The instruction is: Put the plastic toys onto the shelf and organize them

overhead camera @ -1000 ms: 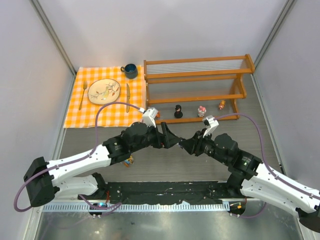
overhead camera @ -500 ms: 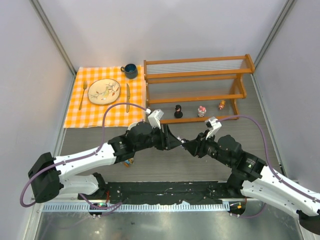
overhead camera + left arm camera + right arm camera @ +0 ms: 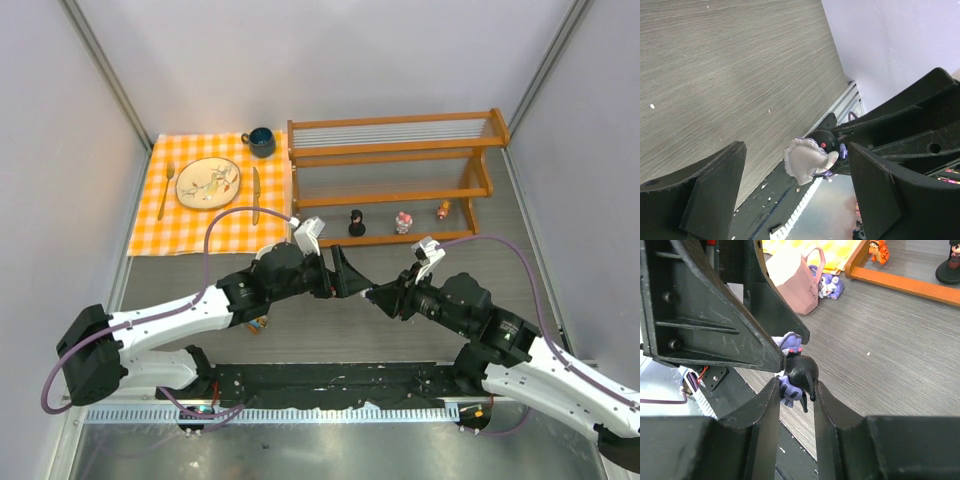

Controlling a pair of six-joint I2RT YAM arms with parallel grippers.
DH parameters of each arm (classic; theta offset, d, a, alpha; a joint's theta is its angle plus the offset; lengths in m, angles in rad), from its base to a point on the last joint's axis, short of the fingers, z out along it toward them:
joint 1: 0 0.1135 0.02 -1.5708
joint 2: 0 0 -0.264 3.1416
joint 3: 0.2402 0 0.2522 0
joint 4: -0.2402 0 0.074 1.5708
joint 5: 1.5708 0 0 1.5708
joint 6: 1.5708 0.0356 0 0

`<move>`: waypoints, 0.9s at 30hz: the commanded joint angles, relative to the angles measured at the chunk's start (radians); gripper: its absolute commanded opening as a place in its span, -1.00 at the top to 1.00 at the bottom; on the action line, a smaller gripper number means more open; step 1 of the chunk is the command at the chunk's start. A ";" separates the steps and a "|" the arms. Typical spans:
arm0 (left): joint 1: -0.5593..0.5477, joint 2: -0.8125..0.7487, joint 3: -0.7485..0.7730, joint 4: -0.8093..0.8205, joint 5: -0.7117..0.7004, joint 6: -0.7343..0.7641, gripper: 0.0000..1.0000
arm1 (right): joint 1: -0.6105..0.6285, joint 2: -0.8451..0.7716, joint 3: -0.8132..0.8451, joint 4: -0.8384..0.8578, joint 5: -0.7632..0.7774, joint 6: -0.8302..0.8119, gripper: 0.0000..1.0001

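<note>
Partly covered, the black figurine point(image 3: 799, 371) sits between right fingers point(image 3: 762, 415) (face unclear).

L arm point(image 3: 165, 322) & R arm point(image 3: 565, 378): white shells, black joints, purple cables point(image 3: 240, 209), white wrist cams point(image 3: 308, 234); fingers point(image 3: 715, 325) black, scuffed, w/ screw holes.

No text, number, brand or sign can be read in full in any view. Small dark lettering is seen on the side of the pink-white mug point(image 3: 792, 287), which stands on the table point(image 3: 900, 340), but it is too small and blurred to be read in full.
</note>
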 commanded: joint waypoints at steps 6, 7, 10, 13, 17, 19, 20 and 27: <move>-0.003 0.032 -0.002 0.076 -0.017 -0.191 -0.64 | 0.004 -0.032 0.025 0.047 0.036 -0.064 0.99; -0.003 0.031 -0.008 0.102 -0.026 -0.220 -0.60 | 0.005 -0.032 0.020 0.052 0.039 -0.064 0.99; -0.003 0.031 -0.022 0.136 -0.035 -0.249 -0.45 | 0.004 -0.028 0.008 0.064 0.051 -0.067 0.99; -0.004 0.034 -0.025 0.160 -0.034 -0.284 -0.33 | 0.004 -0.032 -0.003 0.073 0.066 -0.072 0.99; -0.004 0.049 -0.033 0.189 -0.026 -0.317 -0.16 | 0.004 -0.038 -0.014 0.087 0.068 -0.074 0.99; -0.004 0.060 -0.035 0.203 -0.026 -0.326 -0.10 | 0.004 -0.037 -0.018 0.089 0.063 -0.074 0.99; -0.004 0.061 -0.036 0.208 -0.025 -0.326 -0.02 | 0.004 -0.037 -0.020 0.090 0.062 -0.072 0.98; -0.009 0.081 -0.048 0.246 -0.008 -0.343 0.49 | 0.005 -0.061 -0.037 0.087 0.077 -0.070 0.99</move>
